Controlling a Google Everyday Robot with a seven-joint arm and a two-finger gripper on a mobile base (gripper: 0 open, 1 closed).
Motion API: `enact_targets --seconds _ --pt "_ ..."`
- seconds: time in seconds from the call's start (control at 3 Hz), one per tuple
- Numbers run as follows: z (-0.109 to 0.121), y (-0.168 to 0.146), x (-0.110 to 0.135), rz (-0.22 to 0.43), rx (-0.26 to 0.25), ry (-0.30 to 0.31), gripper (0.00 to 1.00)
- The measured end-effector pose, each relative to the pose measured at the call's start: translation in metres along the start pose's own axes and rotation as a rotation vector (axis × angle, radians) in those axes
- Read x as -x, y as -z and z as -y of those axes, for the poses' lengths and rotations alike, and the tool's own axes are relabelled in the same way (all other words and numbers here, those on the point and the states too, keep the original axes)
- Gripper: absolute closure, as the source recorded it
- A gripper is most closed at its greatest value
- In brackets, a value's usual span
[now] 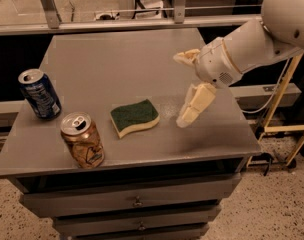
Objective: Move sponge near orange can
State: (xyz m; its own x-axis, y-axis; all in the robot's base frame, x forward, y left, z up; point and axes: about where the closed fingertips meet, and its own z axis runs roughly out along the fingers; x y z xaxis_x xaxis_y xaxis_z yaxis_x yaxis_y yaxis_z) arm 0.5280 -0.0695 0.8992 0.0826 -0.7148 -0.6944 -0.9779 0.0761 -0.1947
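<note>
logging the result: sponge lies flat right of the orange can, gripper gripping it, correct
No: the camera view shows the gripper open, right of the sponge and apart from it. The sponge does lie flat right of the orange can.

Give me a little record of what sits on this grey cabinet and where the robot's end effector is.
surface: grey cabinet top, drawers below
sponge: lies flat, green side up, near the front edge
orange can: upright, at the front, close beside the sponge but apart from it
blue can: upright, behind the orange can, near the picture's left edge
end effector: open, holds nothing, on the sponge's other side from the orange can, not touching the sponge
task state: sponge already lies near the orange can
</note>
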Motion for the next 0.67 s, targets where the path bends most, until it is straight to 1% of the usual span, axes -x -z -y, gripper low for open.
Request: enact_targets --seconds 0.33,0.67 --pt "0.0046 0.0451 -0.0194 -0.062 -0.122 0.011 0.00" --pt "0.0046 0.0451 -0.0194 -0.062 -0.122 0.011 0.00"
